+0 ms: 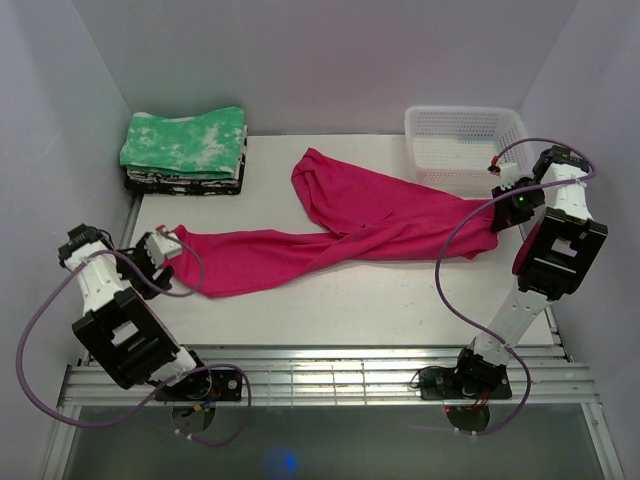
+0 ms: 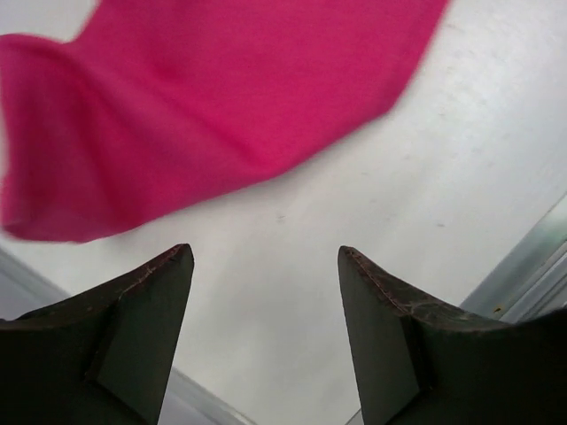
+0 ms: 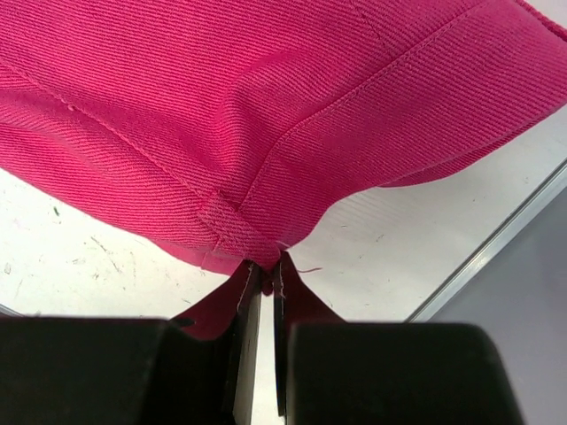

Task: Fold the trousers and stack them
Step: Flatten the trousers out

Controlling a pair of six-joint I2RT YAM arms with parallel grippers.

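Two neighbours, folded green-white mottled cloth (image 1: 185, 140) and white lattice basket (image 1: 462, 146), flank magenta-pink fabric trousers (image 1: 350, 225); left end effector (image 2: 266, 258) gapes, right end effector (image 3: 267, 266) pinches them.

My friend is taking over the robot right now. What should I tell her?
The left gripper is open and empty, over the table, beside one leg end of the trousers.
The right gripper is shut on the trousers at the waist end, near the white basket.
The trousers lie stretched across the table, twisted, not yet folded.
Left to do: fold them, then stack them.
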